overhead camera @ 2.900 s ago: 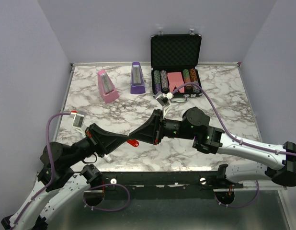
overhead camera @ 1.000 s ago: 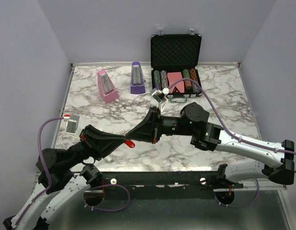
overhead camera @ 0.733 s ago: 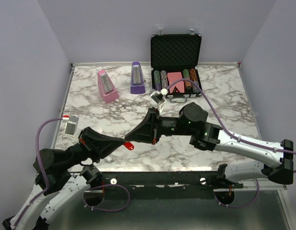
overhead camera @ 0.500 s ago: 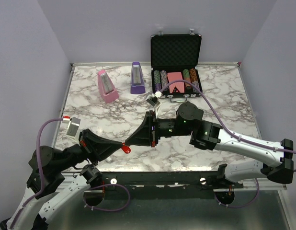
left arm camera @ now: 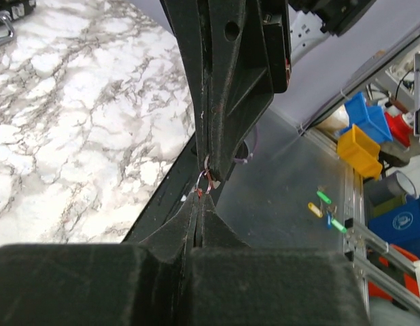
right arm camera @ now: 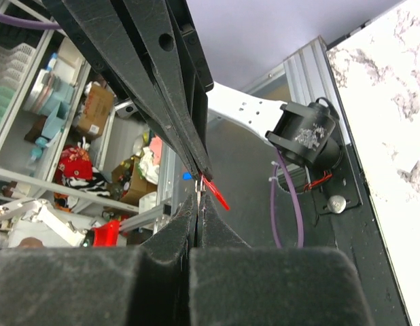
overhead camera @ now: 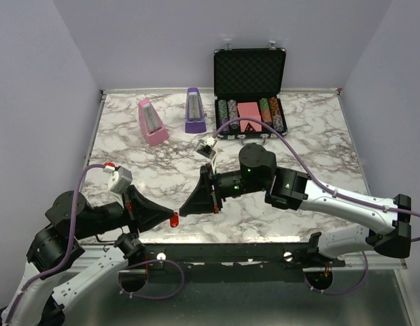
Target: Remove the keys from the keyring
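Both grippers meet tip to tip high above the table's near edge. My left gripper (overhead camera: 170, 215) is shut on the keyring (overhead camera: 174, 221), and the red tag hangs below its tip. In the left wrist view the left gripper (left arm camera: 198, 198) pinches the thin metal ring (left arm camera: 206, 182), which reaches up to the right fingertips (left arm camera: 215, 173). A tiny silvery key (left arm camera: 214, 184) shows at those fingertips. My right gripper (overhead camera: 183, 212) is shut. In the right wrist view it (right arm camera: 198, 202) pinches a thin metal piece beside the red tag (right arm camera: 215, 193).
A pink metronome (overhead camera: 152, 122) and a purple metronome (overhead camera: 194, 110) stand at the back left. An open black case (overhead camera: 249, 71) with poker chips and a pink card block (overhead camera: 248, 112) stands at the back. The table's near edge (overhead camera: 264, 234) lies far below the grippers.
Both grippers have moved toward the near edge, still tip to tip. The left arm has drawn back and the right arm has stretched further left after it.
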Motion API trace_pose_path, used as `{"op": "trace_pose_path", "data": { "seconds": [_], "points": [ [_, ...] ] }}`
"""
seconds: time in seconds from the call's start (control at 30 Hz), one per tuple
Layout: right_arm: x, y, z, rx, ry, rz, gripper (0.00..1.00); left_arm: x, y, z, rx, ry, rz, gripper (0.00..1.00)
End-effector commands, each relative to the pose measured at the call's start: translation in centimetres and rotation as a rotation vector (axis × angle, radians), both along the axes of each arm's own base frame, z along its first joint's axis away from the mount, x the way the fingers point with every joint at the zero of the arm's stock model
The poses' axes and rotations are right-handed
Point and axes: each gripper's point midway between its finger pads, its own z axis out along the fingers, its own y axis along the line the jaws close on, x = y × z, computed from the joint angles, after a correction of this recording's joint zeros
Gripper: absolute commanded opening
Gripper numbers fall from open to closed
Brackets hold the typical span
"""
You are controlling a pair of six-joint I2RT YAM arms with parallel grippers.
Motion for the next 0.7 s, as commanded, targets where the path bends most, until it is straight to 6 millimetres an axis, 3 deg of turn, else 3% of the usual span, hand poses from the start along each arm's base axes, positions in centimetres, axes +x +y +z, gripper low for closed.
{"op": "trace_pose_path", "data": {
  "seconds": [0.0, 0.03, 0.07, 0.13, 0.17, 0.27, 0.33, 0.43, 0.67],
  "points": [
    [-0.7, 0.0, -0.6, -0.033, 0.004, 0.049, 0.01, -1.3, -0.3, -0.5, 0.057, -0.009, -0.099, 0.0],
    [-0.7, 0.0, -0.5, -0.03, 0.003, 0.049, 0.01, -0.8, -0.3, -0.7, 0.072, 0.0, -0.077, 0.0],
    [-0.7, 0.0, -0.5, -0.029, 0.002, 0.049, 0.01, -0.4, -0.1, -0.7, 0.081, 0.004, -0.045, 0.08],
    [-0.7, -0.2, -0.3, -0.024, -0.003, 0.04, 0.01, 0.4, 0.5, -0.3, 0.07, 0.009, 0.029, 0.46],
    [-0.6, -0.3, -0.3, -0.023, -0.004, 0.032, 0.01, 0.8, 0.9, 0.1, 0.051, 0.012, 0.072, 0.61],
    [-0.5, -0.6, 0.0, -0.015, -0.01, 0.017, 0.01, 1.2, 2.6, 1.6, -0.032, 0.0, 0.187, 0.77],
    [-0.5, -0.8, 0.2, -0.01, -0.01, 0.01, 0.01, 1.6, 3.9, 2.1, -0.096, 0.025, 0.275, 0.78],
    [-0.3, -1.0, 0.4, -0.006, -0.015, -0.008, 0.01, 1.3, 5.4, 2.4, -0.224, 0.072, 0.34, 0.72],
    [-0.5, -0.9, 0.9, 0.024, -0.025, 0.009, 0.01, -0.1, 3.9, 2.0, -0.404, 0.081, 0.211, 0.63]
  ]
}}
